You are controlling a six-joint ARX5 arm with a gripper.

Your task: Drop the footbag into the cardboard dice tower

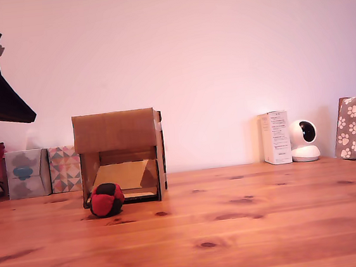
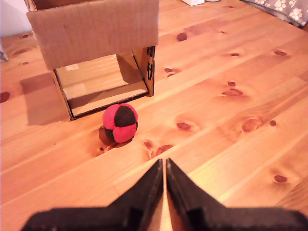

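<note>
The footbag (image 2: pixel 120 123), a small soft ball of red and black panels, sits on the pine table (image 2: pixel 231 62) just in front of the open mouth of the cardboard dice tower (image 2: pixel 94 29), near the corner on the exterior view's left. It looks touching or almost touching the tray's front edge; the pictures do not settle which.

By its look it is light and squashy, a stitched fabric skin over loose filling, so it should give under the fingers rather than slip, and nothing about it is fragile. I would judge a hold across its widest part, from above, with the fingers on opposite panels, to be the safest; being round, it may roll if nudged off-centre.

The tower is a plain brown corrugated box, roughly cubic, whose front opening shows a sloped ramp and a light brown tray at the bottom.

The black gripper (image 2: pixel 165 166) hangs above the table, well short of the ball, its two fingers pressed together with only a sliver between them and nothing in their hold.

Beyond, against the wall, stand two small patterned boxes (image 1: pixel 45 171), a tall white carton (image 1: pixel 275 138) and a white round camera (image 1: pixel 304 140).
</note>
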